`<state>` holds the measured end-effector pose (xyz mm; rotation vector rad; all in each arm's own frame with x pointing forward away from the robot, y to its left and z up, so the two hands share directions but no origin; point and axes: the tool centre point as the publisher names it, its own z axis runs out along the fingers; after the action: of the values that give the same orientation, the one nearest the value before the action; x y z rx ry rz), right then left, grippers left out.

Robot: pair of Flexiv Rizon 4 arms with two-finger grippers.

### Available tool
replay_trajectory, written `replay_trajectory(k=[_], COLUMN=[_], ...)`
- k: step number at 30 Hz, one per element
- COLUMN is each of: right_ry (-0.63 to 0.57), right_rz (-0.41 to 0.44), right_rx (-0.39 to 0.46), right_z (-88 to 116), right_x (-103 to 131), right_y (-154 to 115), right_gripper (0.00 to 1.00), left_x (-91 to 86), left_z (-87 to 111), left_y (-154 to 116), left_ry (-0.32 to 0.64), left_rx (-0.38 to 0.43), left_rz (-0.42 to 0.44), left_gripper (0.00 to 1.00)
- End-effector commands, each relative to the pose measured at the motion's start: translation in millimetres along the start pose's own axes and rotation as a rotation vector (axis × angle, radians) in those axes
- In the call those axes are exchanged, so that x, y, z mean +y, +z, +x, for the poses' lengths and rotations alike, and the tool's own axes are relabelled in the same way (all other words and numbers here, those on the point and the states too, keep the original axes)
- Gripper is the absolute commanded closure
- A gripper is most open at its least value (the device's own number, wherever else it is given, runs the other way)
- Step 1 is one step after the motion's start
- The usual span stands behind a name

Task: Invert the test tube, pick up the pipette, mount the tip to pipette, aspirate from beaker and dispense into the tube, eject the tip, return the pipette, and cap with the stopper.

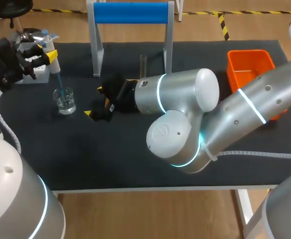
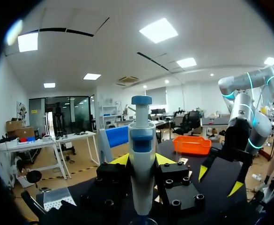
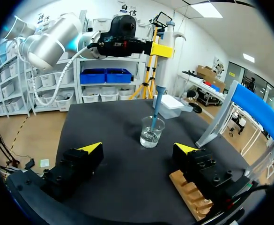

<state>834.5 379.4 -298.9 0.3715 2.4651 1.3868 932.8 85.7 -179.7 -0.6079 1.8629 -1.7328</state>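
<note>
Head view: the left gripper (image 1: 47, 54) is clamped on the pipette (image 1: 54, 63) at the table's far left; the pipette hangs upright with its blue tip (image 1: 59, 83) dipped into the beaker (image 1: 65, 101)
Step in hand: judged to be the aspirate from the beaker; the tip is mounted and its end sits in the liquid
Right gripper (image 1: 95, 102): fingers spread wide with nothing between them; it lies low over the black mat, between the beaker and the test tube (image 1: 143, 63)
Test tube: a thin clear tube standing upright, just beside a leg of the blue-topped frame (image 1: 130, 12); well apart from the beaker; what holds it up cannot be told
Next move: likely a straight lift to clear the beaker's rim, then a carry across to the tube's narrow mouth; that calls for keeping the pipette vertical and lining the tip up closely
Pipette, left wrist view: white barrel with a blue collar and a blue plunger knob on top; held squarely between the two yellow-tipped fingers
Beaker, right wrist view: small, clear glass, water in the lower part; the tip enters near the middle, whether it touches the wall is hard to tell
</note>
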Motion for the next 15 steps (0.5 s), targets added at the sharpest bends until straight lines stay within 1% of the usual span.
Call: replay_trajectory(k=[1, 15], right_ry=[0.001, 0.001], right_rz=[-0.004, -0.004], right_rx=[0.0, 0.0], right_z=[0.5, 0.5], right_x=[-1.4, -1.4], right_y=[0.8, 0.8], right_gripper=[0.0, 0.0], left_x=[4.3, 11.5], left_z=[-3.1, -6.1], left_y=[1.4, 2.1], left_ry=[-0.003, -0.024], left_rx=[0.005, 0.003], left_rz=[0.004, -0.008], left_gripper=[1.0, 1.0])
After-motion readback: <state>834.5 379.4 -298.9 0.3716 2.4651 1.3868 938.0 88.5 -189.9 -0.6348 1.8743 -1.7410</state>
